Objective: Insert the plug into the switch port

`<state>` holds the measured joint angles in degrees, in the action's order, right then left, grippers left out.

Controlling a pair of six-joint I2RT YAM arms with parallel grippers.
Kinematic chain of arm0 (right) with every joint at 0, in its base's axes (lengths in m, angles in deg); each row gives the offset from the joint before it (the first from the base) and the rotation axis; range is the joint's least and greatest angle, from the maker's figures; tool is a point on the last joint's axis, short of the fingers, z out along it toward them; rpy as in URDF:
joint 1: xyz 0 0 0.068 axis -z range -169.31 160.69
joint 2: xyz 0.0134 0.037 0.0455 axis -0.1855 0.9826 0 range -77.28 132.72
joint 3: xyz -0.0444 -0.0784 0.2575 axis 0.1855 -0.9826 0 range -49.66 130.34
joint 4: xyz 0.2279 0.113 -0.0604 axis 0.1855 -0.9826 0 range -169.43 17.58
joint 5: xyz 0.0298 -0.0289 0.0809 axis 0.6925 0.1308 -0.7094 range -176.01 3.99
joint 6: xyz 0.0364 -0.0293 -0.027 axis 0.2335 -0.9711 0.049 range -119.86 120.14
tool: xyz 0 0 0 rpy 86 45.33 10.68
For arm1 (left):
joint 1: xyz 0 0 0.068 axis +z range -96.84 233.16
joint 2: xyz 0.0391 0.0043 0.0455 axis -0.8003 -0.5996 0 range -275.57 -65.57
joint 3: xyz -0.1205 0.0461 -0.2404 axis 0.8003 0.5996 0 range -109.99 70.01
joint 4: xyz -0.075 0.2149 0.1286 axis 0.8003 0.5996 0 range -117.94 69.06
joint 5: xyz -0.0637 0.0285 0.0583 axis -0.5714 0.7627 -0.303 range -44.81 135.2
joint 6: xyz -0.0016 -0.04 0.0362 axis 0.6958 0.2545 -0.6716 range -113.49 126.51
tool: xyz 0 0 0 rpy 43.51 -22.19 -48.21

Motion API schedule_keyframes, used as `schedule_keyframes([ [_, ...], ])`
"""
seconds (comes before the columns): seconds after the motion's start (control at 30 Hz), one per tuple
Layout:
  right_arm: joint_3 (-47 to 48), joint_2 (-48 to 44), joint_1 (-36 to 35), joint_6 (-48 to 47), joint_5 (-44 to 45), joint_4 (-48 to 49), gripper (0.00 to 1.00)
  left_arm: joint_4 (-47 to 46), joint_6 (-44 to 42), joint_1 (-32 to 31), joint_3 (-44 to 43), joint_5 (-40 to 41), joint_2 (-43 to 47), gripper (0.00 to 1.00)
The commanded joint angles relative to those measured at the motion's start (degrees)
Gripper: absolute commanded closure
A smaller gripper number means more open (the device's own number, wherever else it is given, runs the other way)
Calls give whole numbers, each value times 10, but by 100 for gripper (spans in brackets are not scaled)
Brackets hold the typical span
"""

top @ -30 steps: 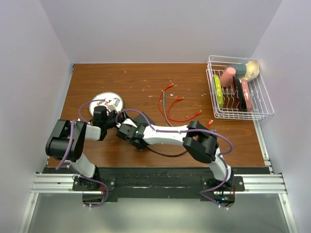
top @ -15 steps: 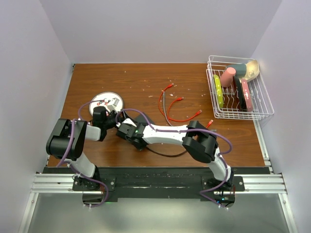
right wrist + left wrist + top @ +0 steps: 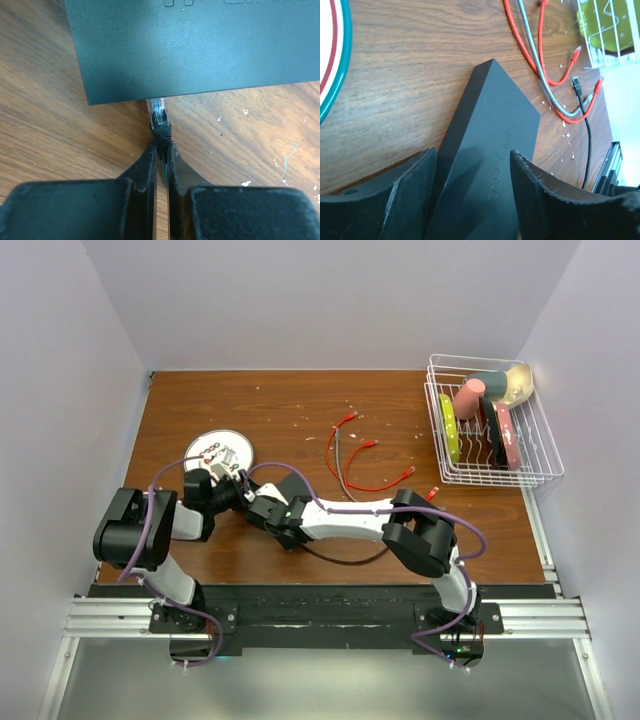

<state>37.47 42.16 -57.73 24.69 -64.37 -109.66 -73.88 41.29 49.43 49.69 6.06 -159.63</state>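
Note:
The switch [image 3: 490, 150], a flat matte-black box, lies on the wooden table and runs between my left gripper's [image 3: 472, 156] fingers, which are still open around its two long sides. In the top view the switch [image 3: 294, 484] is mostly hidden under both arms, between the left gripper [image 3: 232, 495] and the right gripper [image 3: 262, 508]. My right gripper [image 3: 161, 147] is shut on the black boot of the plug [image 3: 159, 117]. The plug's clear tip meets the near edge of the switch [image 3: 190, 45]. The sockets are hidden under that edge.
A round white plate [image 3: 220, 450] with red dots lies just behind the left gripper. Loose red and grey cables [image 3: 350, 455] lie mid-table. A wire rack [image 3: 490, 435] with dishes stands at the right. The plug's black cable [image 3: 340, 558] trails near the front edge.
Both grippers have shifted slightly toward the near side, and more of the white plate shows.

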Motion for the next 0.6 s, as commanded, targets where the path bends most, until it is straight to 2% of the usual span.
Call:
schedule_keyframes([
  [0.0, -31, -3, -4, 24, -5, 12, 100, -52, 47, 7, 33, -32, -36, 39],
  [0.07, -40, -4, -4, 26, -6, 15, 100, -98, 62, 14, 43, -51, -59, 46],
  [0.23, -53, -7, -4, 18, -21, 23, 100, -192, 107, 26, 62, -83, -103, 49],
  [0.57, -50, -5, -14, -8, -34, -7, 100, -183, 97, 28, 66, -74, -94, 50],
])
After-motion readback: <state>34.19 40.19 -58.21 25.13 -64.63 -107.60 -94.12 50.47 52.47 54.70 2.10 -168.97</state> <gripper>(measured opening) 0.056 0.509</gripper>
